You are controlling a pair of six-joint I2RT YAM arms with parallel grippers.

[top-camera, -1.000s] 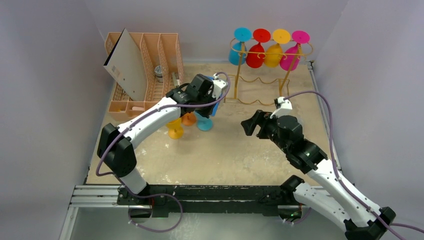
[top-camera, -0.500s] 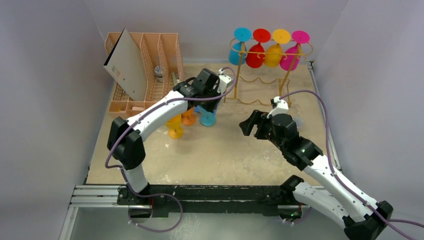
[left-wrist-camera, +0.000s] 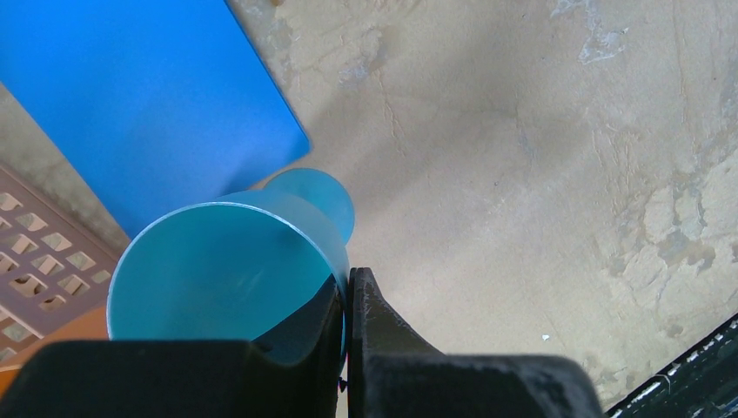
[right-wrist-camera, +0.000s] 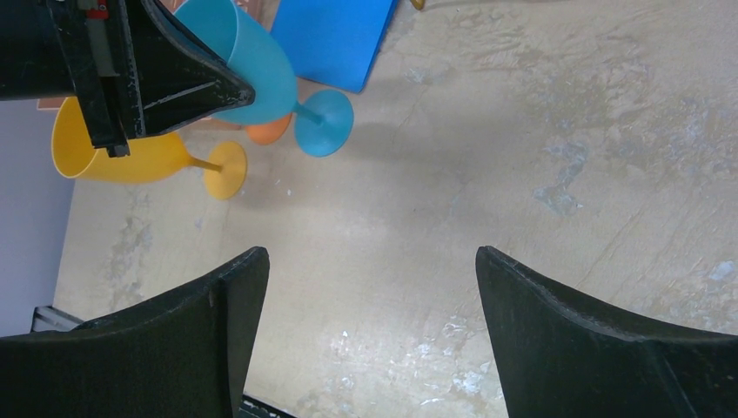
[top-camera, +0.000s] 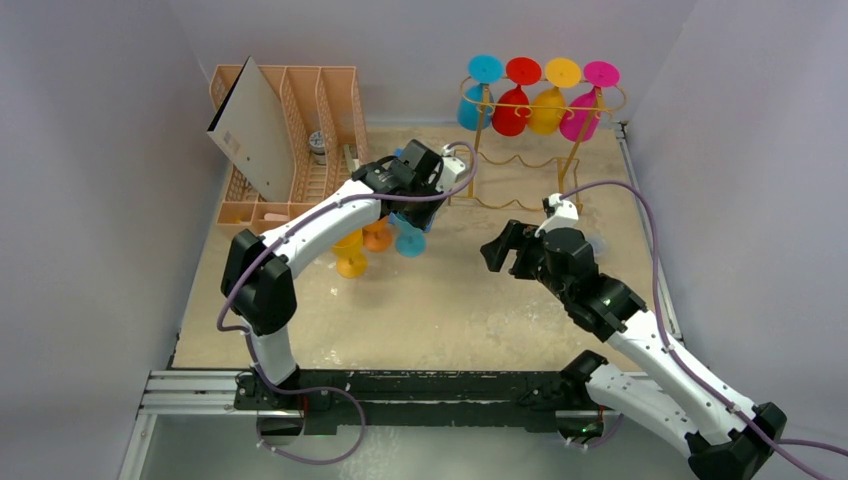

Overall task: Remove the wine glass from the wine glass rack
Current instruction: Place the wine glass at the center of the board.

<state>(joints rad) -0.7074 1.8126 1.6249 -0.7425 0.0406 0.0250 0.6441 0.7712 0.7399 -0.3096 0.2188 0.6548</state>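
Observation:
The wine glass rack (top-camera: pixel 476 140), a thin gold wire stand, is at the back right. A blue (top-camera: pixel 474 108), a red (top-camera: pixel 510 112), a yellow (top-camera: pixel 547 108) and a magenta glass (top-camera: pixel 580 115) hang upside down from it. My left gripper (top-camera: pixel 422 185) (left-wrist-camera: pixel 348 296) is shut on the rim of a teal wine glass (left-wrist-camera: pixel 218 270) (top-camera: pixel 409 240) (right-wrist-camera: pixel 252 61), one finger inside the bowl and one outside. That glass is tilted, with its foot low over the table left of the rack. My right gripper (top-camera: pixel 503 250) (right-wrist-camera: pixel 370 279) hangs open above bare table, holding nothing.
A yellow glass (top-camera: pixel 350 255) (right-wrist-camera: pixel 130 152) and an orange one (top-camera: pixel 377 237) (right-wrist-camera: pixel 268 131) sit just left of the teal glass. A flat blue board (left-wrist-camera: pixel 130 87) (right-wrist-camera: pixel 331 35) lies behind them. The peach file organizer (top-camera: pixel 320 120) with a leaning grey panel (top-camera: pixel 252 130) fills the back left.
My left arm has stretched a little further right and back, the teal glass still pinched in it. My right gripper has shifted slightly and stays open.

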